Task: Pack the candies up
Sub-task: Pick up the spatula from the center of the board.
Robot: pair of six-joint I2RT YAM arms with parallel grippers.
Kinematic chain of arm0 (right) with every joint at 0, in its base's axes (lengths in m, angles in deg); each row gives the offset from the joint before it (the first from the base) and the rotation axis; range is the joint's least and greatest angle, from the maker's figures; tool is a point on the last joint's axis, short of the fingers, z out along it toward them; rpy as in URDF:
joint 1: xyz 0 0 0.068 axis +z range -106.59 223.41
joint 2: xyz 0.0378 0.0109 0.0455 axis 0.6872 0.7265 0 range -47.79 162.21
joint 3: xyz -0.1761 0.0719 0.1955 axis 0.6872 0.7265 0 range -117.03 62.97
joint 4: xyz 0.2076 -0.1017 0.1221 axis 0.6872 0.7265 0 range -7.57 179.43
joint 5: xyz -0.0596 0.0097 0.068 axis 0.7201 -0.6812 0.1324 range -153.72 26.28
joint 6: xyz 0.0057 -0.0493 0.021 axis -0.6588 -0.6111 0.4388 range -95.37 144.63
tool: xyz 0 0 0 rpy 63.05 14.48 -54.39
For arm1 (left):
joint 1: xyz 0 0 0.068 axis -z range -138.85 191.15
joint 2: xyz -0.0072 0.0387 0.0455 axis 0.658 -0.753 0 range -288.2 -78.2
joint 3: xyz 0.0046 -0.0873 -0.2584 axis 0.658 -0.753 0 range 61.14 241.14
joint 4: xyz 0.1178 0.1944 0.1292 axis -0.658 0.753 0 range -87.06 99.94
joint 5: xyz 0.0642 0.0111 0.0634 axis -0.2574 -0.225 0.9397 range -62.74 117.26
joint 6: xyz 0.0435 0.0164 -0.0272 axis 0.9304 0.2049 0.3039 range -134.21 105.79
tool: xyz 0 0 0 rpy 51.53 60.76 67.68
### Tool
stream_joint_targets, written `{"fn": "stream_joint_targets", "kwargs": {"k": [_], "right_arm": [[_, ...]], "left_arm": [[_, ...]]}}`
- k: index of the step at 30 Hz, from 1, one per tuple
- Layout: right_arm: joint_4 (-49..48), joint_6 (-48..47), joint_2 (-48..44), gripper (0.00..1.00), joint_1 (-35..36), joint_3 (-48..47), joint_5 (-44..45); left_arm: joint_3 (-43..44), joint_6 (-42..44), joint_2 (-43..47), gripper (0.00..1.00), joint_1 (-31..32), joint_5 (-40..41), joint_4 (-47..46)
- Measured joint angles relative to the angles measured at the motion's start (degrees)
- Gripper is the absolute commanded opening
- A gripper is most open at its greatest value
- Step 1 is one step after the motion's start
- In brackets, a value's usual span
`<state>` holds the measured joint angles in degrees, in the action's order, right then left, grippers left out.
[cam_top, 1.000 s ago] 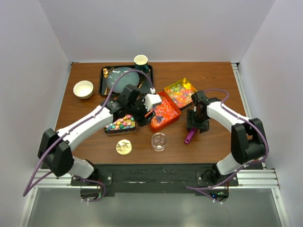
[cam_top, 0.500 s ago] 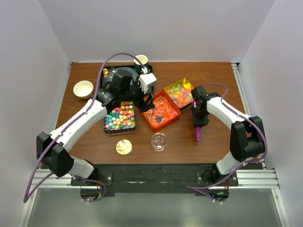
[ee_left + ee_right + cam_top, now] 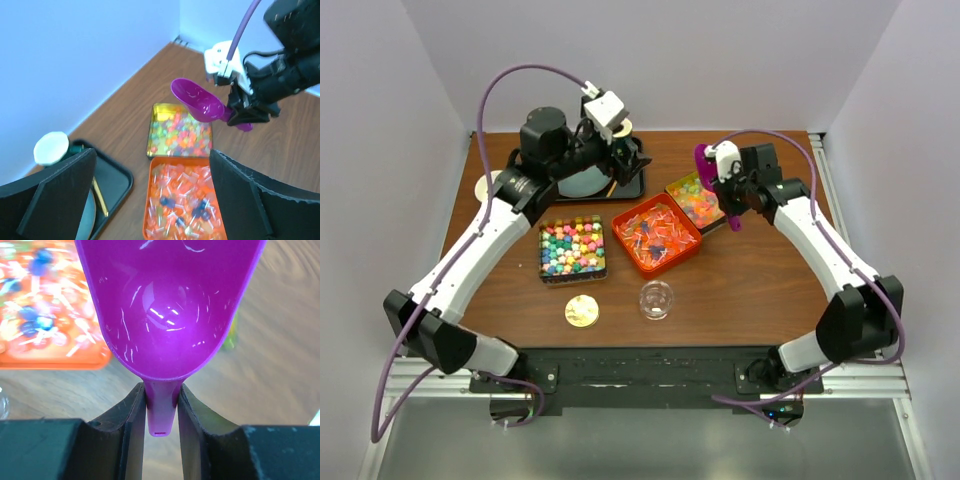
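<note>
Right claw [image 3: 730,200], seen from above, is clenched on the purple scoop [image 3: 701,160], raised near the tin of pastel beads [image 3: 698,198]. Left claw [image 3: 628,158] hangs released, holding nothing. The other candies, cubes [image 3: 572,248] and wrapped pieces [image 3: 657,233], sit in their own trays. The glass jar [image 3: 656,298] looks empty, with the gold lid [image 3: 582,311] apart from it on the table [image 3: 760,290]. From the left wrist, the scoop's bowl is bare. The right wrist shows the same, with the handle pinched. I'd judge no candy is packed yet, so all the scooping remains.

The purple scoop [image 3: 170,315], cut off above, partly covers blurred candies [image 3: 40,300].
</note>
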<state>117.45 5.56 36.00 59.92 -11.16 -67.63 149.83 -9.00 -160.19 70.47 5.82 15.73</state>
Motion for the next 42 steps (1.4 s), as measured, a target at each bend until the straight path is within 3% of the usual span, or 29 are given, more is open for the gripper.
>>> {"fn": "stream_joint_targets", "kwargs": {"k": [5, 9, 12, 20, 31, 36, 42], "right_arm": [[0.07, -8.55, 6.36, 0.0, 1.9, -5.31, -9.07], [0.02, -16.98, 5.99, 0.0, 7.3, -4.48, -10.21], [0.98, -21.29, 5.29, 0.0, 12.02, -3.72, -10.08], [4.37, -23.96, 5.29, 0.0, 14.69, -3.74, -6.1], [4.26, -24.92, 6.64, 0.0, 16.65, -3.76, -1.29], [3.93, -24.94, 8.76, 0.0, 17.77, -4.42, 0.07], [3.56, -25.0, 8.94, 0.0, 19.52, -5.22, 1.29]], "left_arm": [[-2.47, -0.02, -1.64, 0.98, -3.41, 0.02, -0.13], [1.55, -1.95, -7.02, 0.67, -7.69, -4.17, 5.42], [7.39, -2.64, -13.86, 0.7, -10.88, -12.0, 10.14], [-8.39, -9.84, -14.25, 0.67, -12.59, -28.57, 10.08], [-9.2, -12.7, -10.97, 0.66, -12.04, -34.14, 8.17], [-9.2, -13.4, -10.99, 0.56, -12.04, -34.97, 7.61], [-9.2, -13.79, -11.89, 0.54, -12.35, -35.56, 6.95]]}}
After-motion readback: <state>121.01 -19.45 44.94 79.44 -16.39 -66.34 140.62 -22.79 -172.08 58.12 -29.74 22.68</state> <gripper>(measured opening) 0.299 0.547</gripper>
